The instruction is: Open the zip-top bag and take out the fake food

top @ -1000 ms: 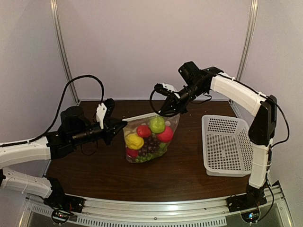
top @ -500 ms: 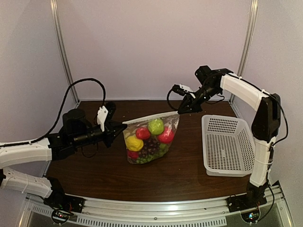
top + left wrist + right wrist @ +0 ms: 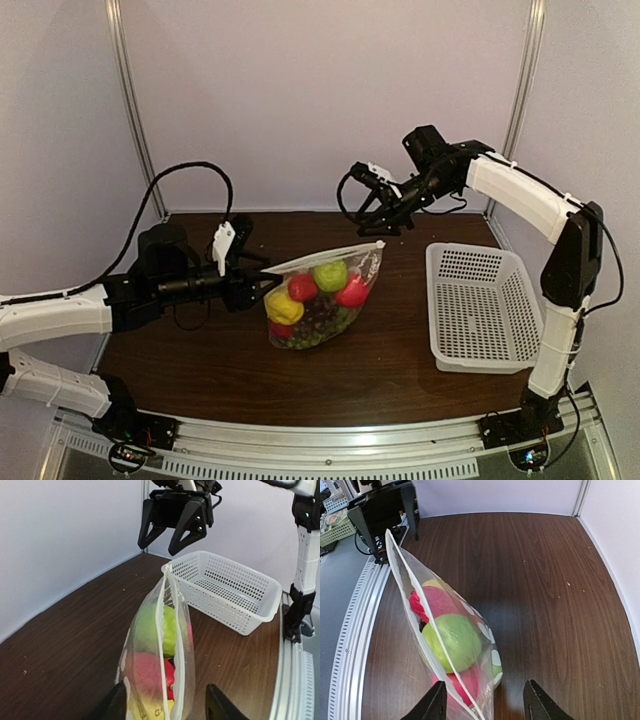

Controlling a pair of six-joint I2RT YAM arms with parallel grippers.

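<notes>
One zip-top bag (image 3: 345,300) of fake food (image 3: 331,270) stands with its near end between the left gripper's (image 3: 164,705) spread fingers; contact is unclear. The right gripper (image 3: 378,228) hangs wide open and empty just above the far corner. One white basket (image 3: 480,310) sits below-right of it on the dark wooden table (image 3: 200,360), which is enclosed by pale walls (image 3: 300,100).

Beneath the right fingers (image 3: 186,527) lies open air down to the zip-top bag (image 3: 160,630); the basket (image 3: 235,592) stands beside, apparently clear of them.
</notes>
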